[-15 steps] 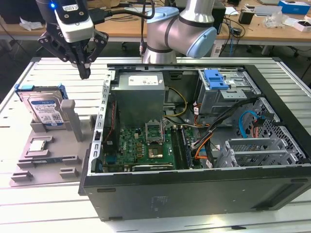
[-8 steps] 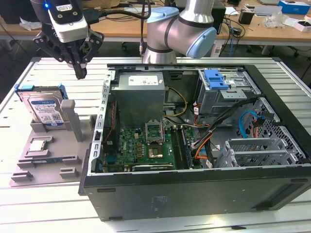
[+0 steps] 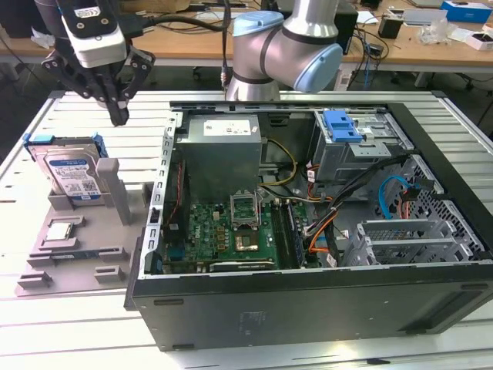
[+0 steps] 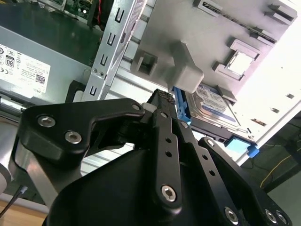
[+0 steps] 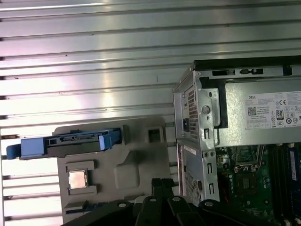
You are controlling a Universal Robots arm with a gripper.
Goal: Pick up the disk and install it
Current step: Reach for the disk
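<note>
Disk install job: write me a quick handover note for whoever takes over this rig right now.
The tool is shut, holds nothing, and hovers over the grey fixture.
The disk stands on edge in that fixture, apart from the tool, at the exterior view's left of the open computer case.
Done: nothing yet; the disk is not picked up.
Left: the pick-up and the install in the case.
</note>
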